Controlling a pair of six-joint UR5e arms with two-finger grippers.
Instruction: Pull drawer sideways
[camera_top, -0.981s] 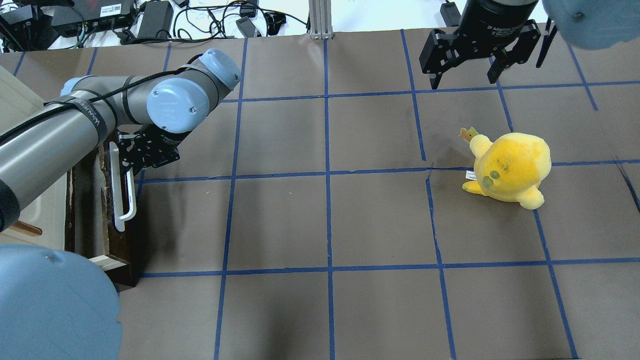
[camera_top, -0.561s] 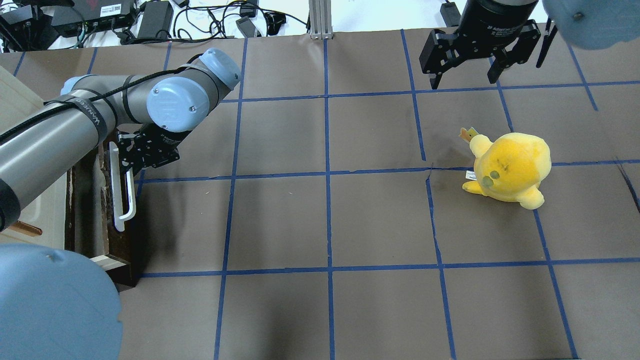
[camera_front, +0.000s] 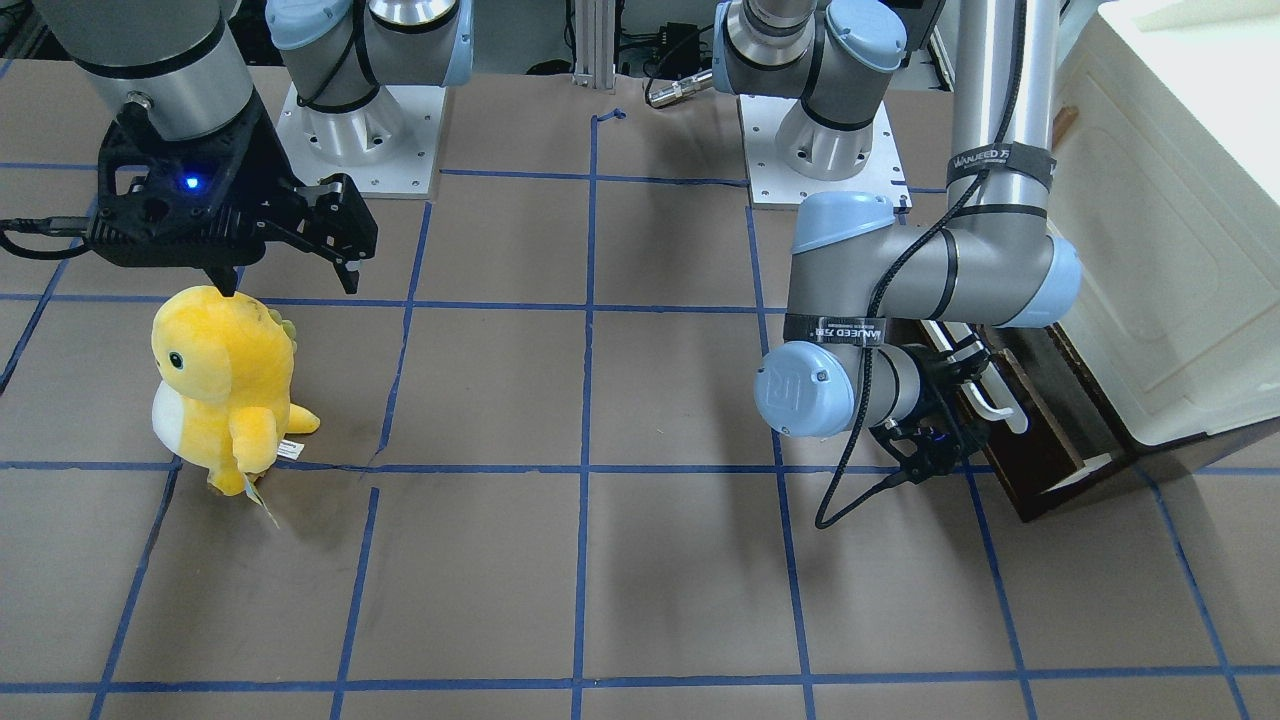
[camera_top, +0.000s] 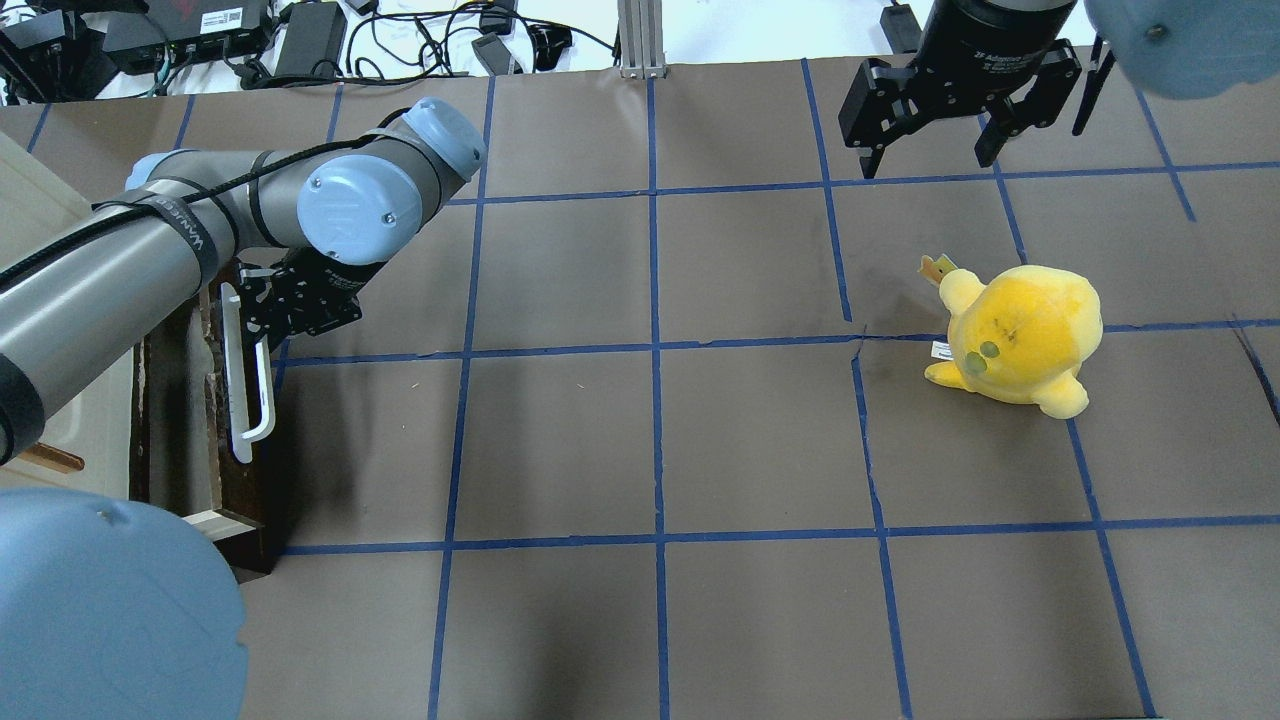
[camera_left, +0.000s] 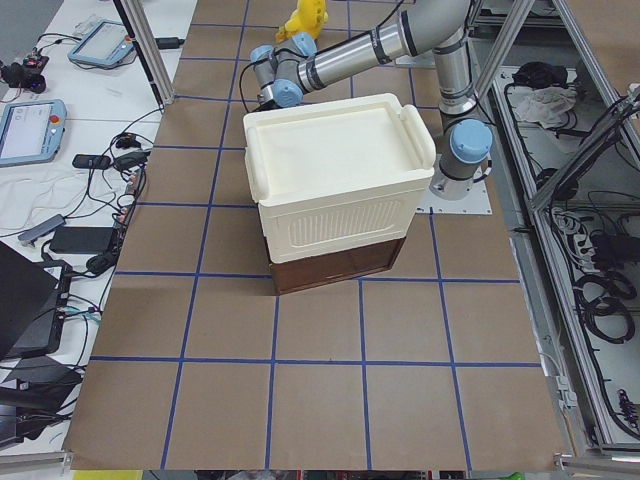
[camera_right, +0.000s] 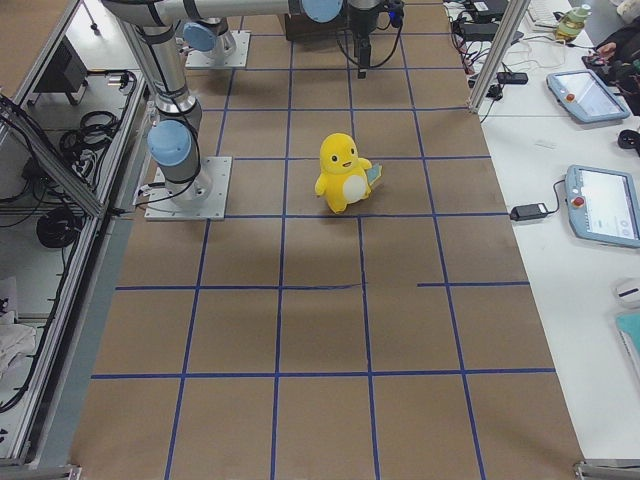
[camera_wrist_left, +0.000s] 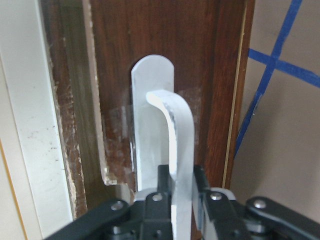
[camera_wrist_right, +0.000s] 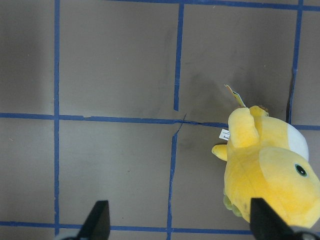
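The left gripper (camera_wrist_left: 182, 186) has its fingers pressed on both sides of the white bar handle (camera_wrist_left: 180, 150), around the middle of the bar. The handle is fixed on the dark brown front of the drawer (camera_top: 232, 480). The drawer is at the left edge of the table (camera_top: 650, 450), under the white cabinet (camera_left: 335, 185), w/ its front a bit out from the cabinet body. The right gripper (camera_top: 935, 145) hangs wide open w/ nothing in it, near the yellow plush toy (camera_top: 1020, 335).
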